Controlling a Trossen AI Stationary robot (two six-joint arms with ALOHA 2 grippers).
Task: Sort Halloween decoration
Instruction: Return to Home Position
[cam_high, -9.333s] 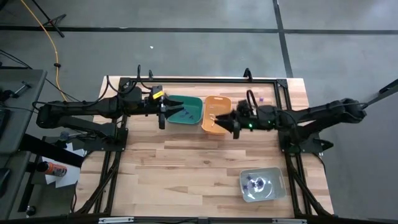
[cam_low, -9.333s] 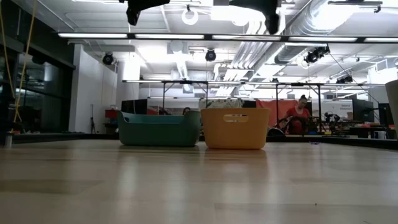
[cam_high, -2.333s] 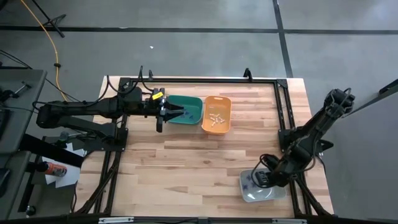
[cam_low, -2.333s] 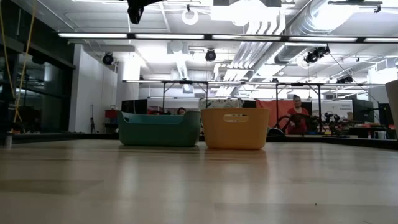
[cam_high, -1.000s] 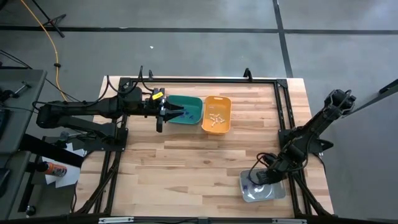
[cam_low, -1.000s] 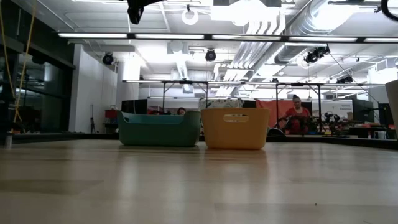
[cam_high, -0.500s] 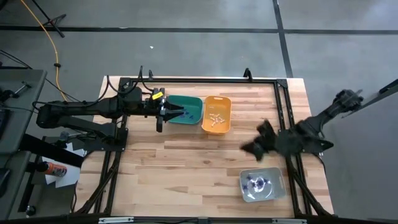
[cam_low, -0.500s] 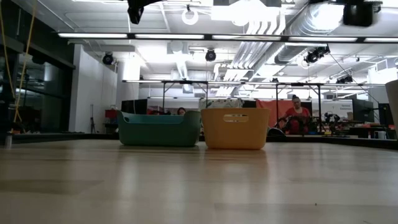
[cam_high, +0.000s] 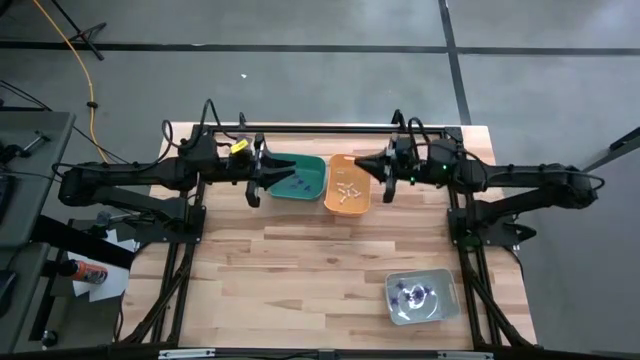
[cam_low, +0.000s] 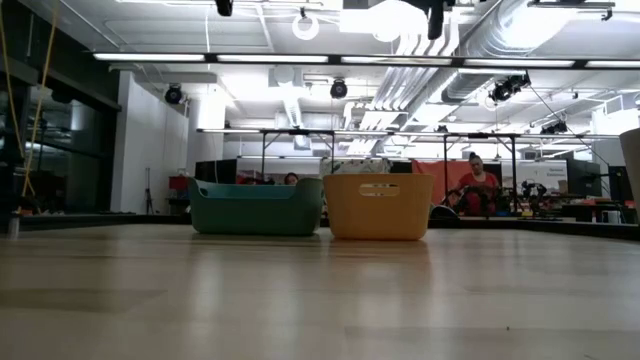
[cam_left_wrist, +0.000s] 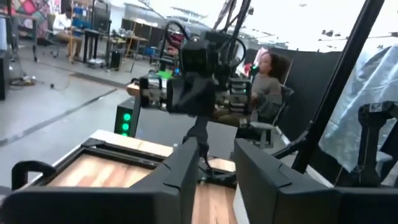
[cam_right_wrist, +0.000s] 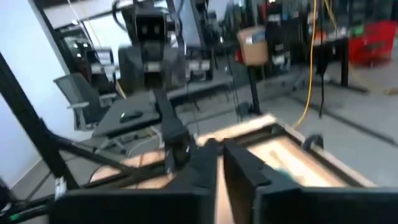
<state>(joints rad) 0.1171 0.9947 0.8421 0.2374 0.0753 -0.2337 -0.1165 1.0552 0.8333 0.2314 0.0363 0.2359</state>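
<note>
Cream Halloween decoration pieces (cam_high: 347, 190) lie in the orange bin (cam_high: 360, 202). Dark ones lie in the green bin (cam_high: 310, 190). Purple and whitish ones (cam_high: 412, 294) lie in the grey bin (cam_high: 440, 305) at the near right. My left gripper (cam_high: 262, 176) hangs open above the green bin's left rim, with nothing between its fingers (cam_left_wrist: 186, 174). My right gripper (cam_high: 376, 166) hovers above the orange bin's right rim, its fingers (cam_right_wrist: 245, 168) almost together. Each wrist view looks across at the other arm. My right gripper is shut high above the orange bin. Whether a piece sits between its fingers, I cannot tell.
The green bin (cam_low: 256, 207) and the orange bin (cam_low: 378, 207) stand side by side at the far middle of the wooden table (cam_high: 300, 270). Black frame rails (cam_high: 330, 128) run along the far edge and both sides. People show in the room behind.
My right gripper has risen from the grey bin at the near right and swung toward the far edge and the left, to above the orange bin's right rim. My left gripper has gone up a little above the green bin.
</note>
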